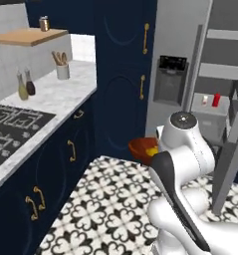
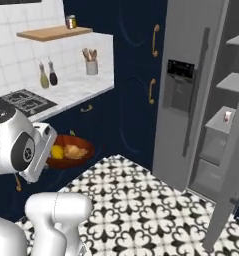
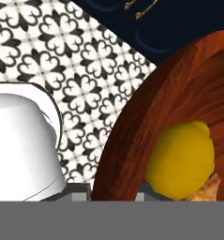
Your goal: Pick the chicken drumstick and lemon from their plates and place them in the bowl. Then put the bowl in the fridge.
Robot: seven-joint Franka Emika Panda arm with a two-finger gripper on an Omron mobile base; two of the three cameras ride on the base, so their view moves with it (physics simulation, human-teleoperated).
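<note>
Short of the fridge point(image 2: 191, 90), above the patterned floor point(image 2: 136, 205), the bowl point(image 2: 71, 150) is hanging in mid-air at the end of the arm, so in my judgement it is being carried. Both foods are already lying inside it: the lemon point(image 2: 57, 152) is sitting at the side of the bowl farther from the fridge, and the drumstick point(image 2: 75, 151) is resting just beside it, toward the fridge. The hand view is showing the lemon against the glossy red interior with a scrap of drumstick touching it. The jaws are still somewhat apart, and, since the rim is running down to where the finger tips would be, I take them to be pinching the rim, though the contact itself is hidden. The fridge door is standing open, with grey shelves and small items on them showing. So the filling step is looking finished; what is remaining is bringing the bowl across to the fridge, setting it on a shelf and letting go.
</note>
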